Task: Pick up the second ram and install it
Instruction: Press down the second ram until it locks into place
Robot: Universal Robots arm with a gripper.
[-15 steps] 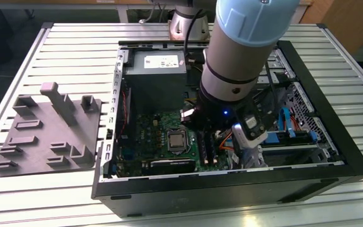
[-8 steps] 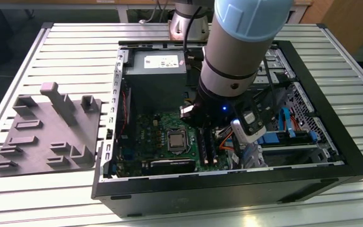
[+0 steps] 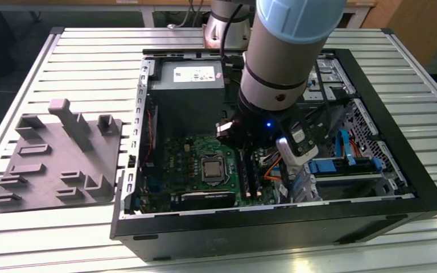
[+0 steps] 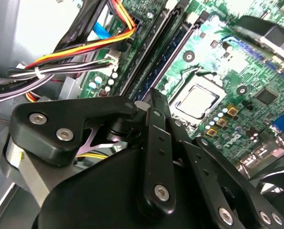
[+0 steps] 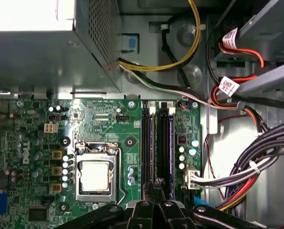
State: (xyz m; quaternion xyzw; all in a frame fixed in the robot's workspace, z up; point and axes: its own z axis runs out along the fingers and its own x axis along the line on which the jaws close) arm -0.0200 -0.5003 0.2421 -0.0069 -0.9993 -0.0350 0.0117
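Note:
My gripper (image 3: 243, 160) hangs inside the open computer case (image 3: 400, 187), low over the black ram slots (image 3: 250, 177) beside the processor socket (image 3: 213, 169). In both wrist views its fingers stand pressed together, the tips (image 4: 153, 95) (image 5: 156, 185) at one end of the slots (image 5: 150, 143). A dark blue ram (image 4: 161, 59) lies along a slot, running away from the fingertips. I cannot tell whether the tips touch it. Nothing shows between the fingers.
The grey power supply (image 3: 188, 85) fills the case's far corner. Bundled cables (image 5: 256, 162) and orange and blue leads (image 3: 340, 165) crowd the side of the slots away from the socket. A grey ridged tray (image 3: 55, 165) lies on the slatted table (image 3: 82, 62) at the exterior view's left.

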